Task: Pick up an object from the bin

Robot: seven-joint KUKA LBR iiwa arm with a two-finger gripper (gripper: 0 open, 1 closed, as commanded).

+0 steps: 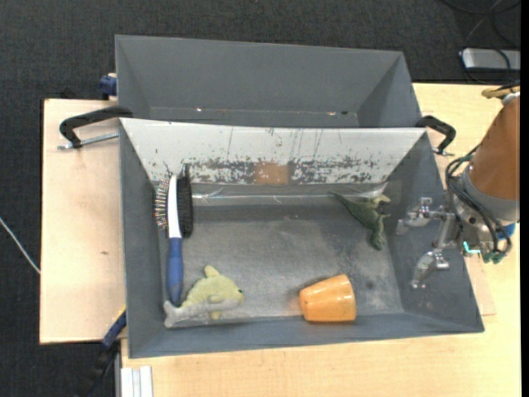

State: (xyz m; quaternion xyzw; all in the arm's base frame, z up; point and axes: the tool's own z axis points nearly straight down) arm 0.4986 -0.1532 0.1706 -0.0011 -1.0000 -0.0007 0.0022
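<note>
Grey metal forms the bin (273, 114), which holds four loose items spread over its floor.

**Gripper.** The gripper (420, 245) is at the right side of the bin, above the sloped right wall. Its two metal fingers (420, 214) are spread wide, one toward the back of the bin and one toward the front. Bare grey wall shows in the gap between them, so nothing is gripped. The wrist beyond the gripper carries an orange cover (502, 160) and a bundle of cables (488, 242).

**Nearest item.** A green toy (368, 213) lies at the back right of the floor, near the foot of the right wall. It appears to be a dinosaur or lizard figure, though its outline is hard to make out. It sits to the left of the rear finger and apart from it.

**Other items.**
- An orange cup (328, 298) lies on its side at the front of the floor, right of centre, well apart from the green toy.
- A brush (174, 230) with a blue handle and a white and black head lies along the foot of the left wall, head toward the back and handle toward the front.
- A pale yellow-green plush toy (211, 292), shaped like a fish or dolphin, lies in the front left corner, just beside the end of the brush handle. The two appear to touch.
</note>
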